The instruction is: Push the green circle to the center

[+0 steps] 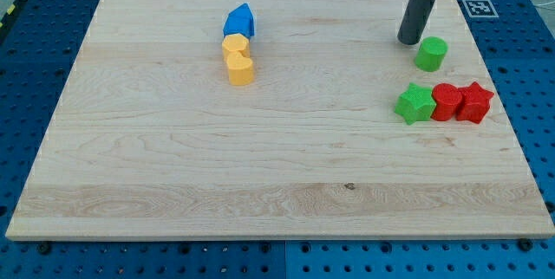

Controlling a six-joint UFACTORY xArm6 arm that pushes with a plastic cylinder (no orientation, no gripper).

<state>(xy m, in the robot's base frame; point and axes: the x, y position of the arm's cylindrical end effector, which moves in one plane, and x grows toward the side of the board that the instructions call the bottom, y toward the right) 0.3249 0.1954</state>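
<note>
The green circle [431, 54] is a short green cylinder standing near the board's right edge, in the view's upper right. My tip [409, 41] rests on the board just to the view's upper left of the green circle, a small gap apart. Below the circle sits a row of three blocks: a green star [415, 104], a red block [446, 101] and a red star [473, 101], touching one another.
A blue block [239, 22] sits at the view's upper middle, with two yellow blocks [236, 46] [240, 68] stacked in a column right below it. The wooden board [260, 166] lies on a blue perforated table. A marker tag [478, 7] is at the board's upper right corner.
</note>
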